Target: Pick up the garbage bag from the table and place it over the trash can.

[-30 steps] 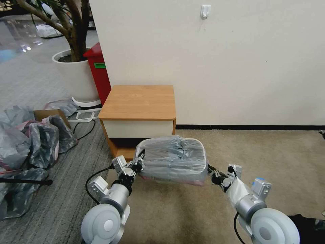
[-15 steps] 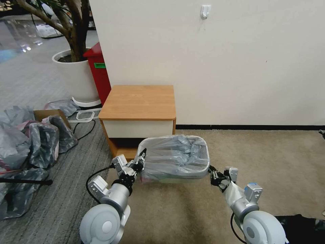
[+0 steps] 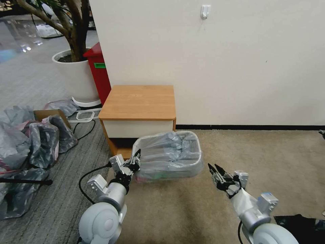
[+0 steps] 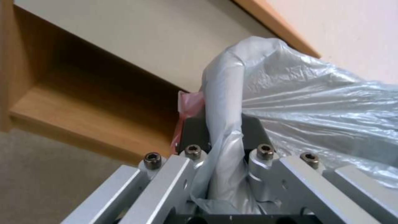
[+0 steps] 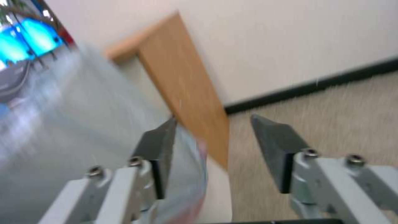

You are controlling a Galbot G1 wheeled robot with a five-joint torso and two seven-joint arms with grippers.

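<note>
The garbage bag (image 3: pixel 167 152), grey, crinkly and translucent, is draped over the trash can (image 3: pixel 161 176), which stands on the carpet in front of the table (image 3: pixel 138 101). The can's rim and lower wall show through the plastic. My left gripper (image 3: pixel 136 160) is at the can's left end, shut on a fold of the bag's rim. In the left wrist view that fold of the garbage bag (image 4: pixel 311 102) is pinched between the left gripper (image 4: pixel 222 137) pads, with a pink edge beside them. My right gripper (image 3: pixel 215 168) hangs open just right of the can, holding nothing. In its wrist view the right gripper (image 5: pixel 215 143) stands open beside the garbage bag (image 5: pixel 83 124).
A heap of larger grey bags (image 3: pixel 30 142) and a cardboard box (image 3: pixel 47 114) lie on the floor at the left. A tall red bin (image 3: pixel 99 71) and a white planter (image 3: pixel 76 76) stand behind the table. A white wall (image 3: pixel 220 67) rises behind; beige carpet (image 3: pixel 271 156) spreads right.
The right gripper opened, let go of the bag's right end and drew back to the right. The bag dropped lower over the can. The left gripper stayed shut on the rim.
</note>
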